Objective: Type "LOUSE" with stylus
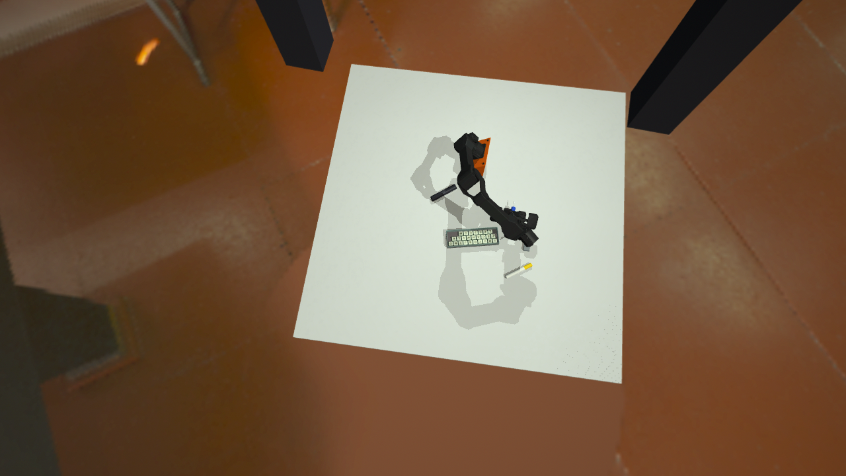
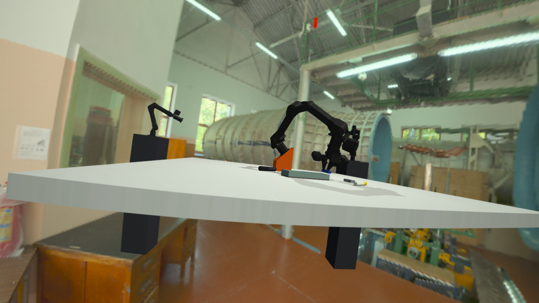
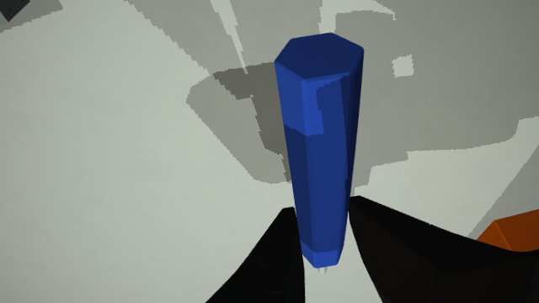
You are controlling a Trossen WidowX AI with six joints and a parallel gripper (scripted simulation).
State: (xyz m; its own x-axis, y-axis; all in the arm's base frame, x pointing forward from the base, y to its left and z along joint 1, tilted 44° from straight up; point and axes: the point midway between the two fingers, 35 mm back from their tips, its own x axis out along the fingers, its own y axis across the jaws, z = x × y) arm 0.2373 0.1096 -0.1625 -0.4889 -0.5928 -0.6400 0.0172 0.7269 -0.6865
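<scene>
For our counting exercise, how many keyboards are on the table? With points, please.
1: the keyboard (image 1: 472, 237) (image 2: 305, 175) (image 3: 13, 7) lies between the black stick (image 1: 443, 192) (image 2: 267, 168) and the white pen (image 1: 515, 272) (image 2: 360, 183); probably none is hidden.

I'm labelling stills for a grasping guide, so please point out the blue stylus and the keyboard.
Blue stylus (image 1: 513, 208) (image 2: 326, 171) (image 3: 325, 168): top, exterior, wrist; barrel.
Keyboard (image 1: 472, 237) (image 2: 305, 174): top, keys; exterior, side.
</scene>
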